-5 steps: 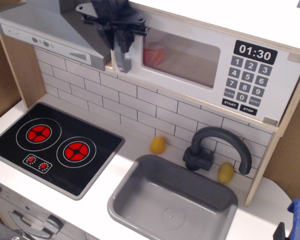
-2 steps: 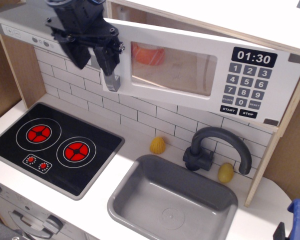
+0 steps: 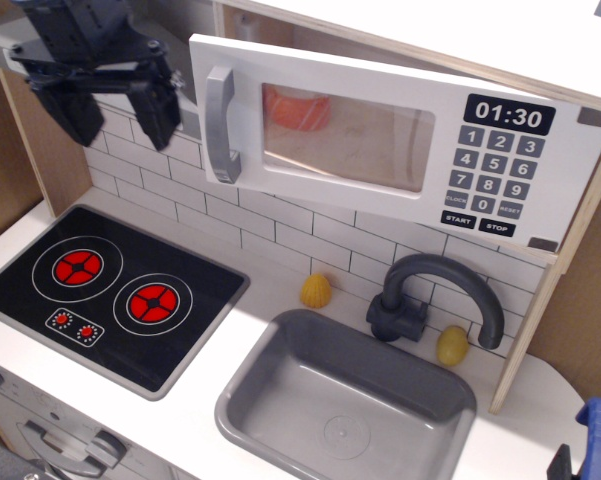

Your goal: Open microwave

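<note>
The white microwave point(image 3: 400, 140) sits at the top of the toy kitchen. Its door is swung partly open on its right side, the left edge standing out from the cabinet. The grey bar handle point(image 3: 218, 124) is upright on the door's left side and free. An orange-red object point(image 3: 298, 108) shows through the clear window. The black keypad point(image 3: 488, 180) reads 01:30. My black gripper point(image 3: 118, 112) is open and empty, to the left of the handle and apart from it, in front of the grey range hood.
A black hob point(image 3: 105, 290) with two red burners lies at the lower left. A grey sink point(image 3: 345, 405) with a dark faucet point(image 3: 435, 300) is at the lower right. Two yellow objects point(image 3: 316, 290) point(image 3: 452, 345) rest by the tiled wall.
The gripper pulled the microwave door partly open by its handle, then let go and moved left, away from the handle. The door stays ajar.
</note>
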Robot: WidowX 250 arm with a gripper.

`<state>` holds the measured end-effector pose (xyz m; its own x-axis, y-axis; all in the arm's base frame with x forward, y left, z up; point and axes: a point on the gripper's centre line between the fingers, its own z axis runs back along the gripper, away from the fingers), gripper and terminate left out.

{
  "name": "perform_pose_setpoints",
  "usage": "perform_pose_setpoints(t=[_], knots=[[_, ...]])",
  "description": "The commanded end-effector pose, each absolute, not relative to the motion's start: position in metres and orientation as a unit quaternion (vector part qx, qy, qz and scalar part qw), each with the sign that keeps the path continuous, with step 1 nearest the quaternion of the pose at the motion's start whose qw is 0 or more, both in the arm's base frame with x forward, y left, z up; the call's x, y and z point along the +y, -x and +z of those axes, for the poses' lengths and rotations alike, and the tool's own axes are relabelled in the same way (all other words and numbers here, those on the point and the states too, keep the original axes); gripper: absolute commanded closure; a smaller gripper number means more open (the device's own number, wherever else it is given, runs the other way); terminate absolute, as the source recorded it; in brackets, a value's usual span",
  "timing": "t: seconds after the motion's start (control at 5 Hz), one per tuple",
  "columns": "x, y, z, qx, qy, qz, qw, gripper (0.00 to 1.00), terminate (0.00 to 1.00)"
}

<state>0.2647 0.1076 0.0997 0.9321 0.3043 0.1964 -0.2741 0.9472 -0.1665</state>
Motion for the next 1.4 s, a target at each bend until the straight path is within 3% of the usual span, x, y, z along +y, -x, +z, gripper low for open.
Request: perform_pose_setpoints(t=[0.0,0.4,0.6,1.2], knots=[[0.157,-0.312,0.109,-0.136,0.045,0.242,0.96,0.0,0.0],[0.159,-0.344,0.116,-0.122,0.057,0.274,0.952,0.0,0.0],[0.137,-0.358,0.114,-0.107,0.062,0.265,0.956,0.0,0.0],[0.031,-0.302,0.101,-0.107,0.069,0.084,0.988,0.0,0.0]])
